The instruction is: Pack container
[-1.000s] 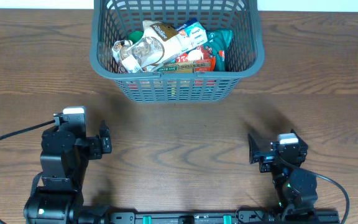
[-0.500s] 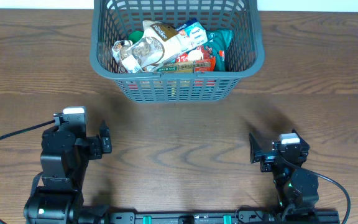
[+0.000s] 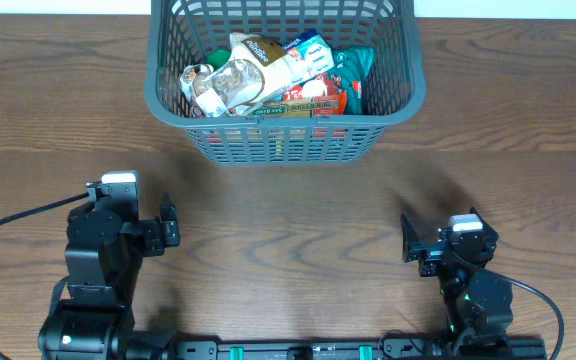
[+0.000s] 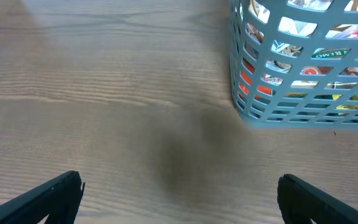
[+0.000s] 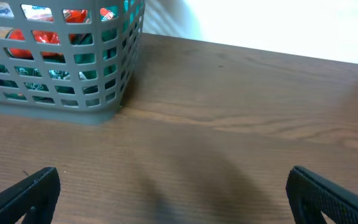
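Observation:
The container, a dark grey slotted basket (image 3: pixel 286 140), stands at the far middle of the wooden table and holds several snack packets (image 3: pixel 268 75). It also shows in the left wrist view (image 4: pixel 303 112) and the right wrist view (image 5: pixel 55 99). My left gripper (image 3: pixel 170 224) is open and empty at the near left, well short of the basket; its fingers frame bare wood (image 4: pixel 179 193). My right gripper (image 3: pixel 406 240) is open and empty at the near right, over bare wood (image 5: pixel 173 193).
The wooden table (image 3: pixel 288 230) stretches between both arms and the basket. Black cables run from the arm bases at the near left (image 3: pixel 18 218) and near right. A pale bright area lies beyond the table's far edge (image 5: pixel 278 25).

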